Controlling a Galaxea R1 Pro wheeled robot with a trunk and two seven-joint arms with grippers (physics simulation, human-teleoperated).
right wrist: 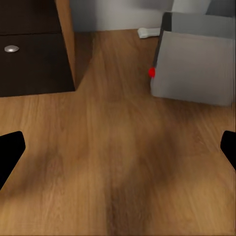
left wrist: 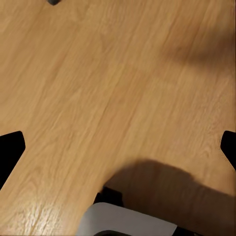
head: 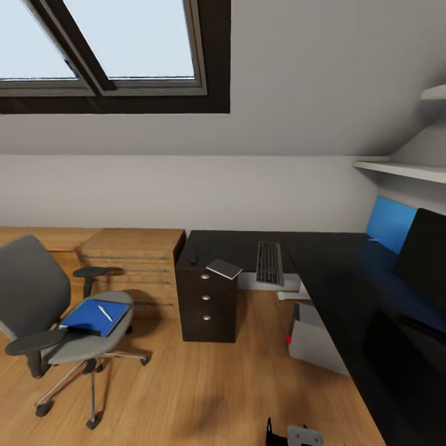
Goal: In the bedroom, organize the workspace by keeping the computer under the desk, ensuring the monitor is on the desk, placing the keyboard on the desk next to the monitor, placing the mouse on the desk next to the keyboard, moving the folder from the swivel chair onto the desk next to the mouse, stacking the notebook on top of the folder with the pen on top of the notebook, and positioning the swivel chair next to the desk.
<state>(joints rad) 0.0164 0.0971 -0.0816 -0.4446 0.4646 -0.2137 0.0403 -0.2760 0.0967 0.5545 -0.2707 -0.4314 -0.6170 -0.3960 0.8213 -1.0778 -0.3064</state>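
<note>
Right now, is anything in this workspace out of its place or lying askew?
Yes. The blue folder lies on the swivel chair seat with the pen on it, not on the desk. The notebook sits askew at the desk's front edge, its corner overhanging the drawers.

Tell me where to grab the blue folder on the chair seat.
Probably grip the folder at its front edge, coming from the open front of the swivel chair: armrests flank it, the backrest blocks behind, and the pen lies loose on top.
</note>
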